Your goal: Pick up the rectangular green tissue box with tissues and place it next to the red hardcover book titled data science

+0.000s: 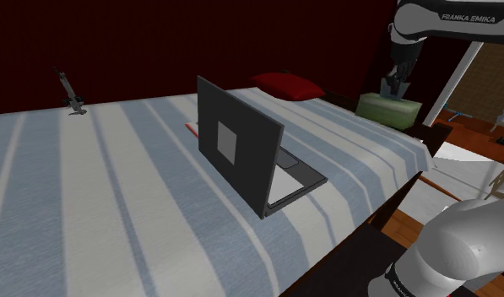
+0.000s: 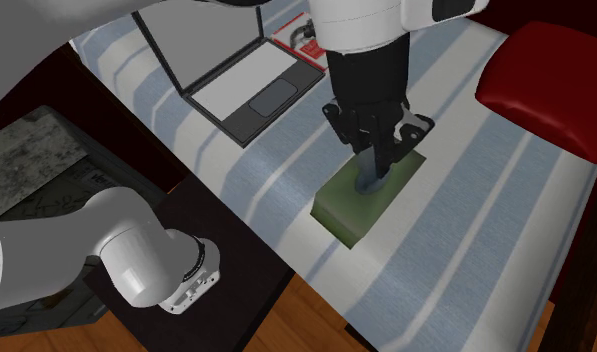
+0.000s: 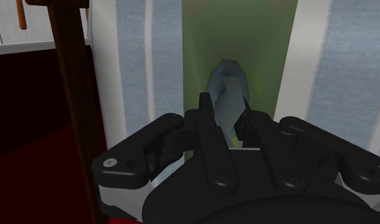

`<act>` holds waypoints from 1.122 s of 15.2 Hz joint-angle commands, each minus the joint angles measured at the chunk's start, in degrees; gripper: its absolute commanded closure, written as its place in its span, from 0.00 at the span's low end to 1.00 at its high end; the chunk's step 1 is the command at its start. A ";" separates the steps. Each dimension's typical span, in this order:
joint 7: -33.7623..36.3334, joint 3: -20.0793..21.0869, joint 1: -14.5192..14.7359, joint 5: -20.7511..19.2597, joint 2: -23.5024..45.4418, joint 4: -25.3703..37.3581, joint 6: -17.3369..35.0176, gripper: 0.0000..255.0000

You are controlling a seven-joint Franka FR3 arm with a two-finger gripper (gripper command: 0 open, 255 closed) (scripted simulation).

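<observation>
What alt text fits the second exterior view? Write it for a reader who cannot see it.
A black gripper is down at the top of a green tissue box held above a blue-and-white striped bed cover. An open laptop sits at the view's upper left with a red book beside it, and a red pillow lies at the upper right.

two high views, perhaps opposed, over bed [image 1: 115, 186]
</observation>
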 commanded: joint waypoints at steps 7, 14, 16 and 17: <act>-2.64 0.49 0.02 0.45 2.36 8.29 -5.28 1.00; -1.68 2.14 0.69 1.38 5.76 13.57 -7.96 1.00; 0.75 3.47 1.37 2.07 7.53 13.85 -7.53 1.00; 1.94 4.11 1.72 2.39 8.49 14.09 -7.34 1.00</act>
